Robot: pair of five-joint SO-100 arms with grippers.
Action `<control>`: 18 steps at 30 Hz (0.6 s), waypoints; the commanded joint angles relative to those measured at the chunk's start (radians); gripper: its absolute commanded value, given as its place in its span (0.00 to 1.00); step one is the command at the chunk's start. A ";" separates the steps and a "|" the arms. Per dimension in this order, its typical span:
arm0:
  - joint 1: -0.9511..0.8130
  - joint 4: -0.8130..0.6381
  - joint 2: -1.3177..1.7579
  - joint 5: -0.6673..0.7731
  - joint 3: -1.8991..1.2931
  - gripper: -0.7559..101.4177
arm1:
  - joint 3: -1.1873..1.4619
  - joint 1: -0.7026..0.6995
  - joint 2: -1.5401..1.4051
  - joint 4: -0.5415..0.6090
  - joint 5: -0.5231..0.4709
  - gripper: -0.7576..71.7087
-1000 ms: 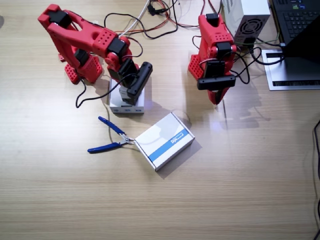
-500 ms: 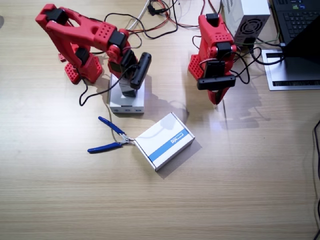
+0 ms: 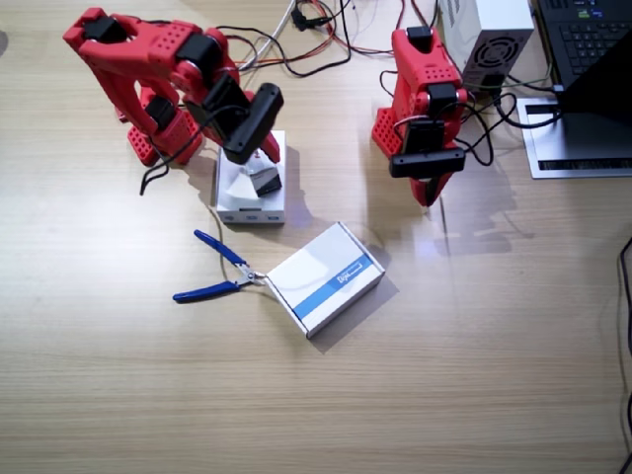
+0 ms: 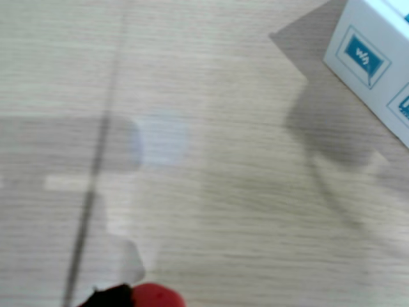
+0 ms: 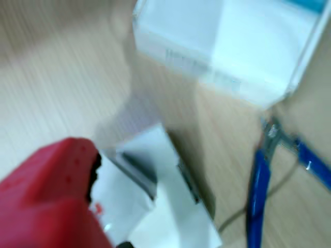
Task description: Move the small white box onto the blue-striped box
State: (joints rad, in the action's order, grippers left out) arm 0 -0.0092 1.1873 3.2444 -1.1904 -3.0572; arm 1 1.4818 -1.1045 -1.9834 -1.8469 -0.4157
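Broadly, the wooden desk carries everything, with a laptop and a grey power unit at its far corner. Next in size, the right arm reaches over a plain white flat box, while the left arm hangs folded with its claw pointing down at bare wood; whether that claw is parted or closed cannot be told, since its wrist view shows only a red tip. The blue-striped box lies flat near the desk's middle, well apart from the flat box, with blue-handled pliers touching its near corner. Smallest, the small white box sits loose under the right claw, tilted, its dark side showing, on top of the flat box; a wrist view shows the same carton blurred beside a red finger, with the striped box beyond. With a shallow or off-square grip, the carton could twist or slip out during the carry across. A tilted release could also tip it off the striped lid, or let it land on the pliers. Swinging low risks nudging the striped box itself.
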 commanded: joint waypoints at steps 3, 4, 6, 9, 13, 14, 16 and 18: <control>-0.041 0.003 0.025 0.060 0.074 0.01 | 0.035 0.268 -0.264 -0.026 -0.080 0.44; -0.064 0.011 0.025 0.133 0.127 0.01 | 0.057 0.396 -0.308 -0.020 -0.120 0.44; -0.140 0.117 0.025 0.241 0.285 0.01 | 0.160 0.588 -0.390 0.014 -0.184 0.44; -0.350 0.253 -0.005 0.360 0.545 0.04 | 0.383 0.735 -0.569 0.051 -0.227 0.45; -0.480 0.330 -0.410 0.471 0.985 0.29 | 0.595 0.989 -0.798 0.091 -0.313 0.46; -0.551 0.400 -0.549 0.543 1.167 0.32 | 0.637 1.049 -0.828 0.106 -0.334 0.47; -0.704 0.486 -0.784 0.779 1.453 0.38 | 0.663 1.152 -0.842 0.137 -0.371 0.49; -0.836 0.486 -0.862 0.968 1.491 0.48 | 0.709 1.206 -0.868 0.186 -0.393 0.52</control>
State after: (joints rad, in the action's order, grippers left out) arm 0 -0.6826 1.6214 2.5173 -0.4326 -1.7365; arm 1 2.1414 0.0107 -2.7980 -1.7104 -0.7655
